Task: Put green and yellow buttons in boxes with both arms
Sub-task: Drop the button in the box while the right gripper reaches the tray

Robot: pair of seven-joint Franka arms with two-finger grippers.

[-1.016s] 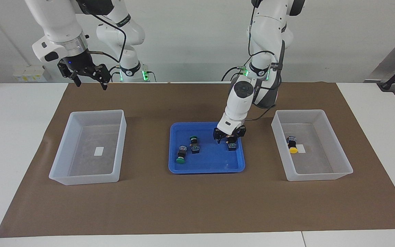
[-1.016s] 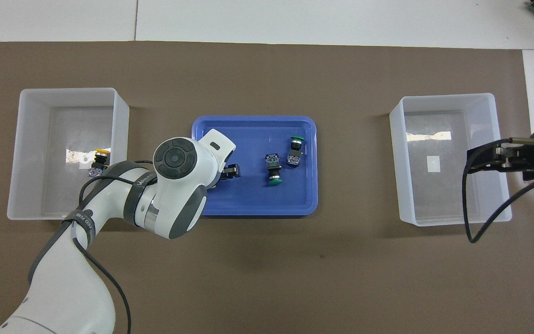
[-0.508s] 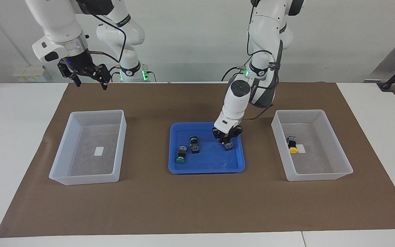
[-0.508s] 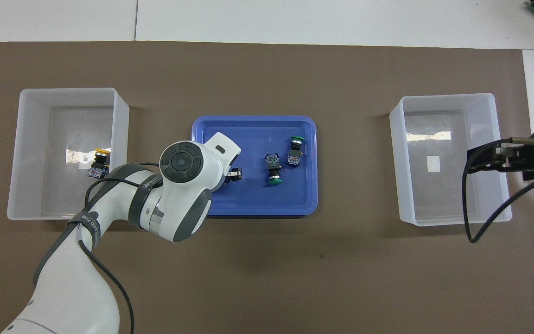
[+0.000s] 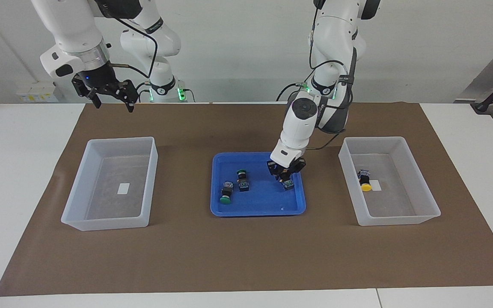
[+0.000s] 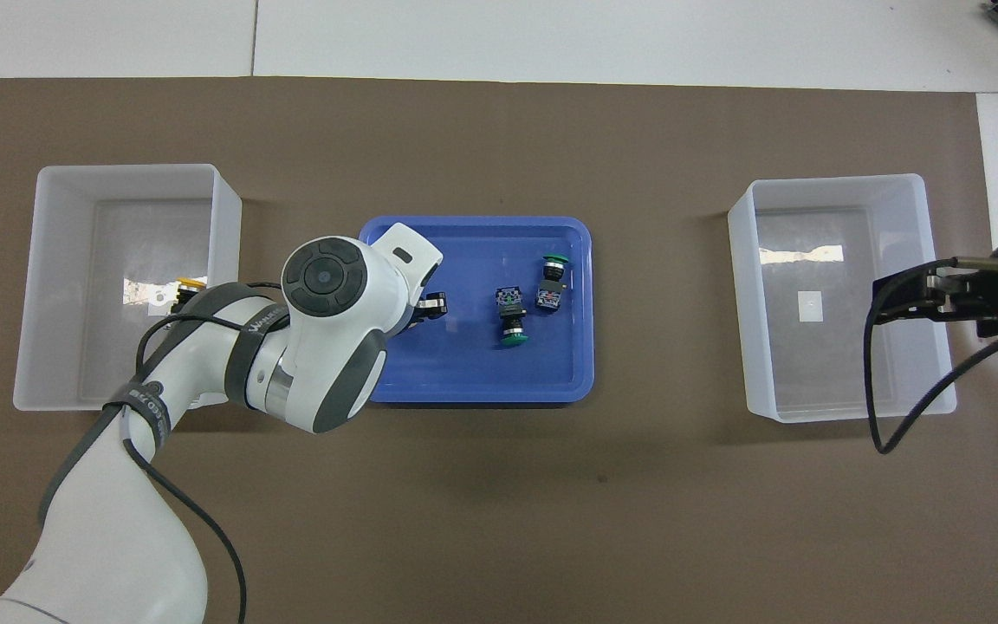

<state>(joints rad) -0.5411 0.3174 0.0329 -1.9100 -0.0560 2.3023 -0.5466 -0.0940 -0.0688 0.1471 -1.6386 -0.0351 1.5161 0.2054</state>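
Left gripper point(image 5: 286, 173) over blue tray point(image 5: 257, 211), at tray edge toward left arm's end: fingers, spread a second ago, now pinch button body point(image 5: 289, 184); cap hidden, colour unclear. Button now tilted, apparently lifting; likely bound for left-end box point(image 5: 402, 220), yellow button point(image 5: 365, 185) already inside.

Two green buttons point(image 5: 226, 199) point(image 5: 241, 173) remain in tray. Right-end box point(image 5: 105, 223) holds none.

Right gripper point(image 5: 110, 95) waits aloft over right-end box, fingers spread, unmoved.

White labels in boxes look blank; arm lettering unreadable.
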